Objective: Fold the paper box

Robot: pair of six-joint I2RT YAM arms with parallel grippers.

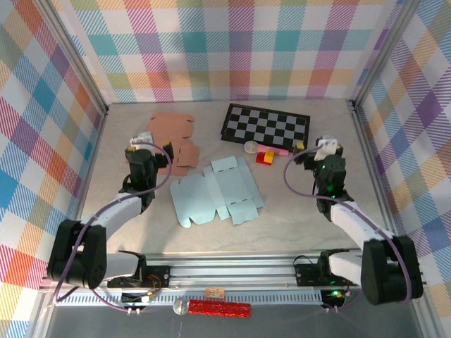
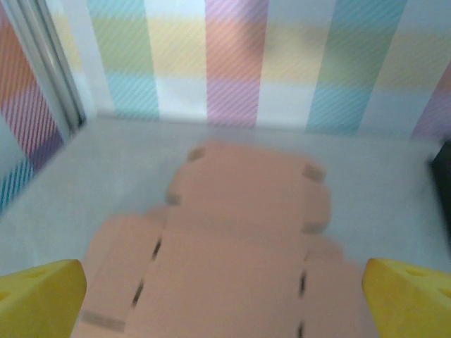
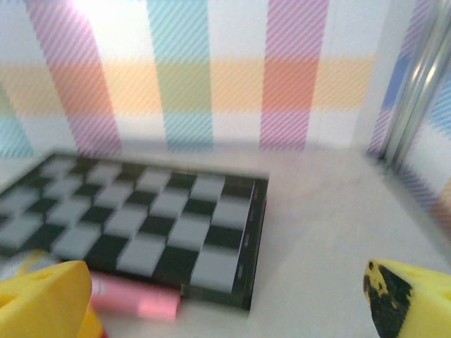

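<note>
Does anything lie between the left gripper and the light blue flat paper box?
Only the flat brown cardboard, lying on the table below the open left gripper and reaching toward the light blue paper box. Being flat, it probably will not block the arm.

A blurred tan cardboard sheet (image 2: 239, 239), seemingly an unfolded box, lies flat between wide-apart yellow jaws.
</note>
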